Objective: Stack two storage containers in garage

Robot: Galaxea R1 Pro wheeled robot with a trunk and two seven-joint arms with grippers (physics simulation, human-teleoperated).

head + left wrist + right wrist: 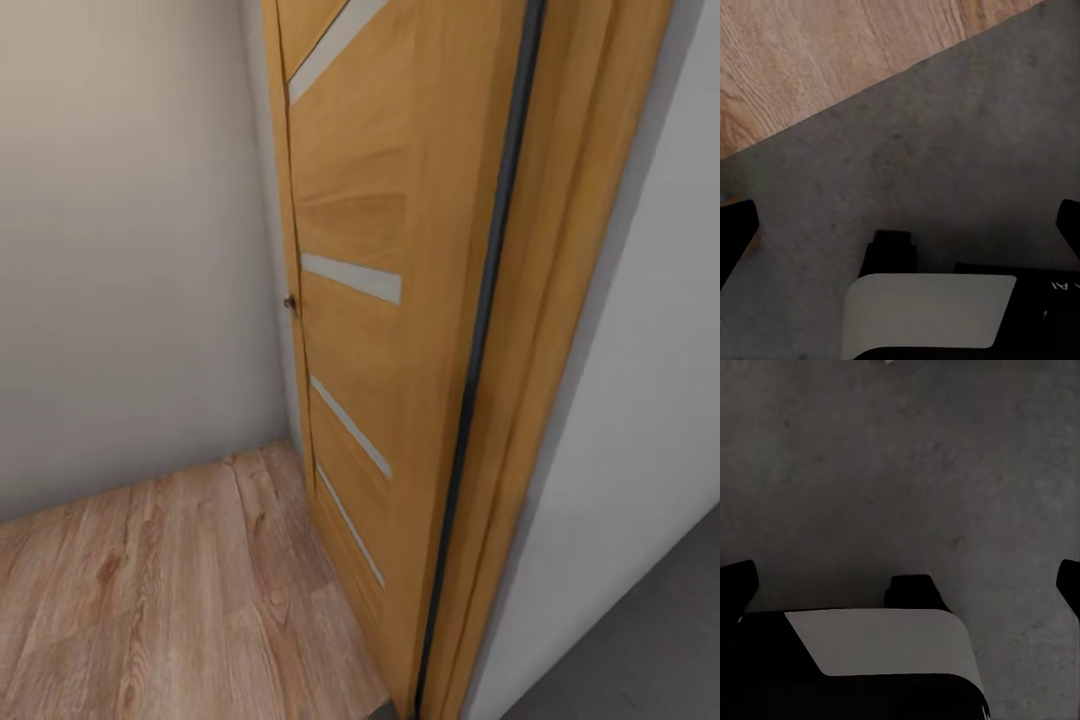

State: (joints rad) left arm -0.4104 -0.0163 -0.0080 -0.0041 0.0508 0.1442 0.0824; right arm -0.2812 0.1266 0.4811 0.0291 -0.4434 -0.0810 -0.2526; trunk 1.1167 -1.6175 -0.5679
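Head view: an orange-brown door (380, 330) stands open over wood-plank flooring (170, 600). Both wrist views show grey concrete floor (900, 472). Left hand (900, 225) and right hand (900, 585) gape wide, empty.

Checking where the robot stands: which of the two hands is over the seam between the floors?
The left hand: below it wood planks meet concrete. The right hand has concrete alone beneath.

My head camera looks forward and down, close to an open wooden door (385, 330) and the plank floor (170, 590) beside it. Both wrist cameras face straight down at grey concrete (907, 472) from close above; my left one also catches the plank edge (832, 52), shared with the head view.
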